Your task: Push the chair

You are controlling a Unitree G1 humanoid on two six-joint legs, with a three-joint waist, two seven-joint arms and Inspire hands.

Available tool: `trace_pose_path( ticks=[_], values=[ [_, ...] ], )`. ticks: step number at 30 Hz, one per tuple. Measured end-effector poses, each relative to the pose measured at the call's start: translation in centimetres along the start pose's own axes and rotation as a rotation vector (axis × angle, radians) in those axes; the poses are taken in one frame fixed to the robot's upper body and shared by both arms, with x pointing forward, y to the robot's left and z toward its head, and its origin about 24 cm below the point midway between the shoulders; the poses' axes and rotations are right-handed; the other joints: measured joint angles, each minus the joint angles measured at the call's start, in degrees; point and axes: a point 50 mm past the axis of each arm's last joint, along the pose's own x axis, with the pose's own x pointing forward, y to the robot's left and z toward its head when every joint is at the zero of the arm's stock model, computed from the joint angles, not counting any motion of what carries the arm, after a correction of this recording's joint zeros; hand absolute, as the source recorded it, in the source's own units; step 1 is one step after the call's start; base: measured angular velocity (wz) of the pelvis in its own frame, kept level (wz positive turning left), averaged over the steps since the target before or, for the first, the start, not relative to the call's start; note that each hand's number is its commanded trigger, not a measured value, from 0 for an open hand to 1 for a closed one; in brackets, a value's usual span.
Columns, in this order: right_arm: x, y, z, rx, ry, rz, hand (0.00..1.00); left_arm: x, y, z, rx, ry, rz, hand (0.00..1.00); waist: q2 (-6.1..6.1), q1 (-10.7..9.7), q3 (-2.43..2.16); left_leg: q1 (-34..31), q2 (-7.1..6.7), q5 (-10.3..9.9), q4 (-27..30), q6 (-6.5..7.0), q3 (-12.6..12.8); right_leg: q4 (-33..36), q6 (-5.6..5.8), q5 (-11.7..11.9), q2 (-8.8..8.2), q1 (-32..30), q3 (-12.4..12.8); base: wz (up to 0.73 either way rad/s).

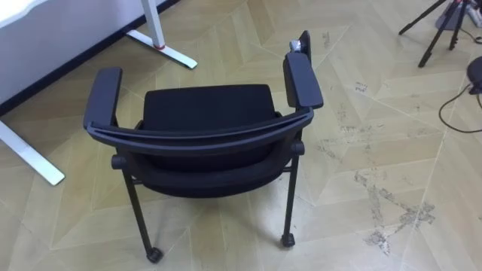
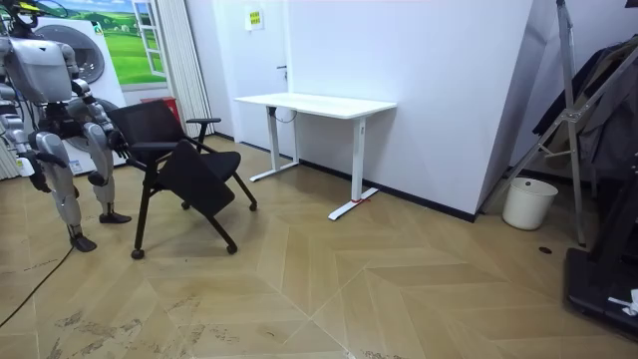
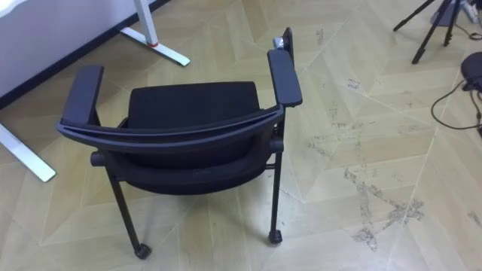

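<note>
Chair (image 1: pixel 207 132), black with armrests and castors, stands on the wood floor (image 1: pixel 376 113) near the white table (image 2: pixel 317 104), apart from it, the robot close behind its backrest (right hand (image 2: pixel 40 166) seemingly hanging low, its grip, open or closed, impossible to tell).

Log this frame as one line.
chair: black, upright, backrest toward robot | robot: standing just behind chair | desk: white, ahead-left of chair, by wall | push: contact not visible

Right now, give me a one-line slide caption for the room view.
Humanoid robot stands behind a black wheeled armchair, a white desk by the wall beyond it.
</note>
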Motion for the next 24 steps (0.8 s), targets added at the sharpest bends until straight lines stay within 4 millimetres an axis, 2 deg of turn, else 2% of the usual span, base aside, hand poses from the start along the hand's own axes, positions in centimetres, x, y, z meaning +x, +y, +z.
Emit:
trace_pose_path(
  ticks=[10, 11, 19, 20, 24],
  values=[
    [0.0, -0.02, 0.04, 0.004, -0.005, -0.008, 0.0, 0.0, 0.07, 0.12, 0.003, -0.007, 0.007, 0.0, 0.02, -0.42, 0.02, 0.03, 0.0, 0.0, 0.0, 0.0, 0.02, 0.12, 0.01, -0.01, 0.0, 0.07, 0.01, 0.0],
    [0.0, -0.03, 0.04, 0.006, -0.006, -0.012, 0.0, -0.01, 0.1, 0.11, 0.003, -0.006, 0.007, 0.0, -0.19, -0.55, 0.16, 0.09, 0.0, 0.0, 0.0, 0.0, 0.03, 0.18, 0.01, -0.01, 0.0, 0.06, 0.04, 0.0],
    [-0.07, -0.12, -0.54, 0.076, 0.004, -0.017, 0.0, -0.02, 0.21, 0.02, 0.004, -0.003, 0.012, 0.0, -0.4, -1.37, 0.32, 0.12, 0.0, 0.0, 0.01, 0.0, 0.2, 0.26, 0.01, -0.01, -0.06, 0.03, 0.11, 0.0],
    [-0.08, -0.12, -0.62, 0.08, 0.0, -0.018, 0.0, -0.02, 0.19, 0.0, 0.004, -0.003, 0.012, 0.0, 0.06, -1.37, 0.06, 0.12, 0.0, 0.0, 0.01, 0.0, 0.22, 0.26, 0.01, -0.02, -0.06, 0.04, 0.15, 0.0],
    [-0.08, -0.13, -0.59, 0.081, -0.001, -0.018, 0.0, -0.02, 0.15, -0.07, -0.007, -0.002, 0.028, 0.0, 0.16, -1.36, 0.0, 0.14, -0.03, 0.0, 0.05, 0.0, 0.23, 0.27, 0.02, -0.03, -0.05, 0.02, 0.3, 0.0]
  ],
)
